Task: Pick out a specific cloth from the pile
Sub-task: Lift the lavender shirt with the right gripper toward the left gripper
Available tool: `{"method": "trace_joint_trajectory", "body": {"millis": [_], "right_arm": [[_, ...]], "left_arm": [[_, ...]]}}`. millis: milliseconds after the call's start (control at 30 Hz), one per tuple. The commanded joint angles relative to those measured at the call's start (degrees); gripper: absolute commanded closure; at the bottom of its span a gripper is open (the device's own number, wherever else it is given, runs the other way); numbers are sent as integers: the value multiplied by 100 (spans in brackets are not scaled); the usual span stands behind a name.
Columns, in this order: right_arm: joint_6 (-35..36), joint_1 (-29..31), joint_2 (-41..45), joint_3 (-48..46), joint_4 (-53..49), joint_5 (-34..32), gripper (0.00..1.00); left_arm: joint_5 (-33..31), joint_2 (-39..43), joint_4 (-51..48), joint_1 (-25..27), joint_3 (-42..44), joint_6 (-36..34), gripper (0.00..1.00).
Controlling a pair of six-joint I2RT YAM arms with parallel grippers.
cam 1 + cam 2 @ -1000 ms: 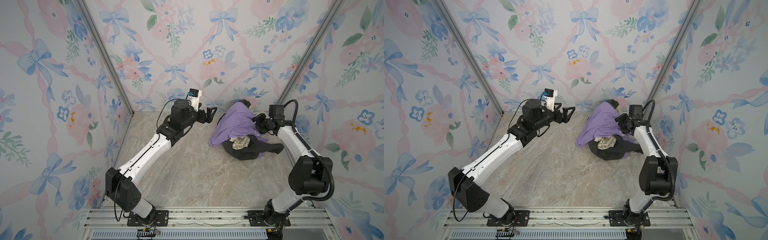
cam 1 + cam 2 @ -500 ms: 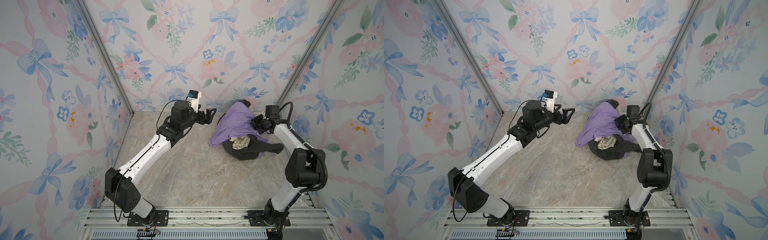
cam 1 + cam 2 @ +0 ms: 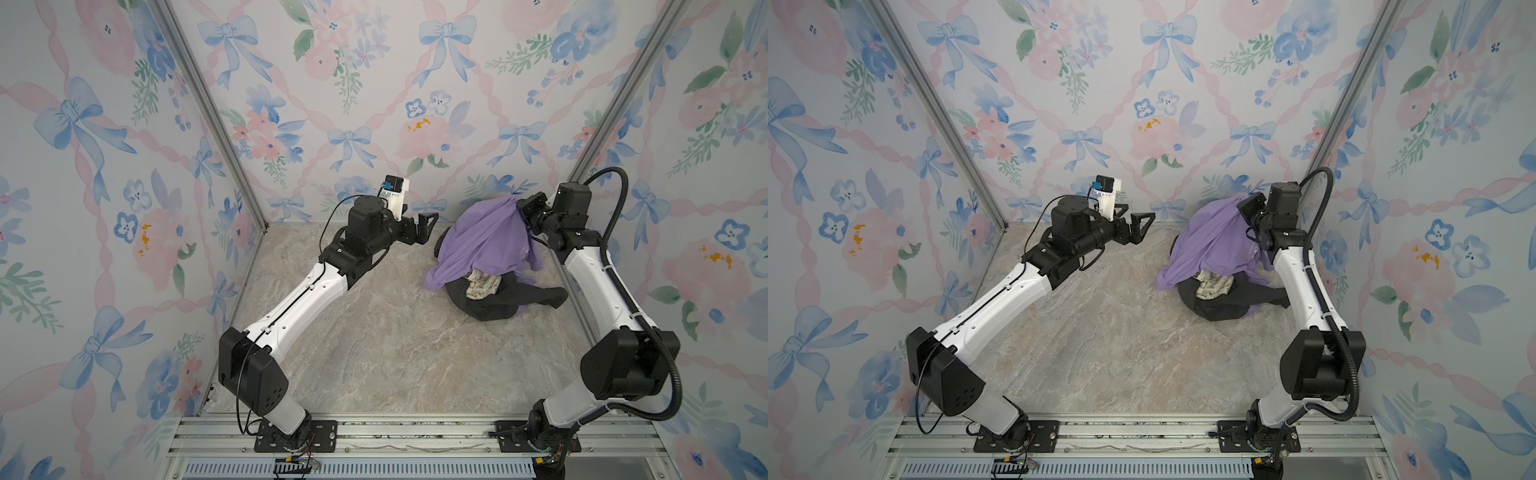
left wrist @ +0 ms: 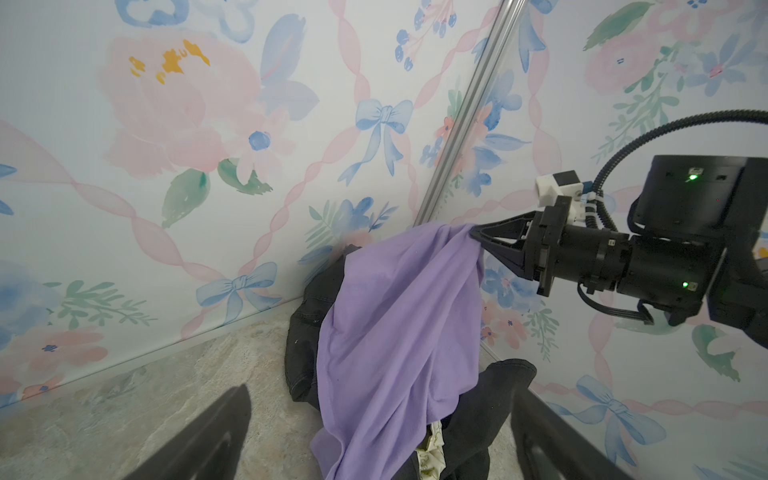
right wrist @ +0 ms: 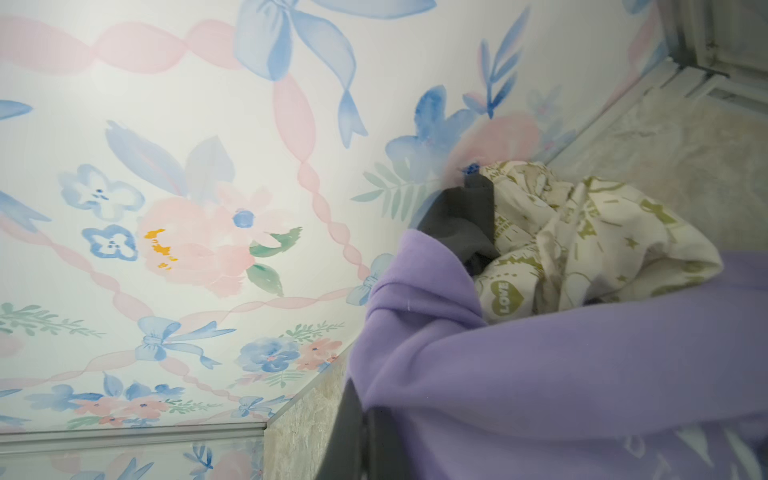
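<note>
Right gripper point(image 4: 473, 237) has its fingers point(image 4: 498, 249) clenched on the top edge of the lavender cloth point(image 3: 482, 245), and in the left wrist view that fabric is pinched right at the tips, lifted into a peak and draping down from there. In both top views the cloth sits toward two o'clock on the marble-patterned bench point(image 3: 374, 353), tucked near the back right corner by the floral wall point(image 3: 353, 104), spread like a tent over the pile point(image 3: 498, 299).

Under it the black-grey garment point(image 3: 1225, 305) bulges out on the bench at the near side, with one dark sleeve trailing toward the right arm. The cream garment with olive print point(image 5: 582, 241) peeks out between the purple and the black; the right wrist view shows it crumpled, touching the lavender fold in front of it.

Left gripper point(image 3: 424, 226) hovers at about twelve o'clock, just beside the pile but apart from it, fingers point(image 3: 1142, 220) spread wide and grasping nothing. In the left wrist view its two dark fingertips frame the lower edge, with the lavender cloth hanging between them farther off.
</note>
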State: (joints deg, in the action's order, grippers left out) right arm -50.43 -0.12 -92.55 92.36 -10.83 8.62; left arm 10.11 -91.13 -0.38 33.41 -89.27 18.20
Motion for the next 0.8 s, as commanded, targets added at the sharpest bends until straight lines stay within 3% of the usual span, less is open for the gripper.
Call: {"method": "trace_joint_trajectory", "body": {"millis": [0,200,367,467,633,767], "right_arm": [[637,204,164,652,816,185,100],[1643,718,-92,1720,654,525,100],[2074,1261,-597,2565,225,1131,100],[2134,1633,-868,2916,-30,1541,100],[2046,2159,-1158,3155,-183,2014,100],[1933,2435,-1242,3160,-155,2251,100]], "left_arm": [[139,-75,64,43,-181,-114,2],[159,-62,77,91,-215,-181,2],[32,14,254,88,-107,-301,3],[13,160,778,63,235,-399,3],[-9,672,2577,-76,1515,-276,6],[64,764,2718,-243,1729,-273,11]]}}
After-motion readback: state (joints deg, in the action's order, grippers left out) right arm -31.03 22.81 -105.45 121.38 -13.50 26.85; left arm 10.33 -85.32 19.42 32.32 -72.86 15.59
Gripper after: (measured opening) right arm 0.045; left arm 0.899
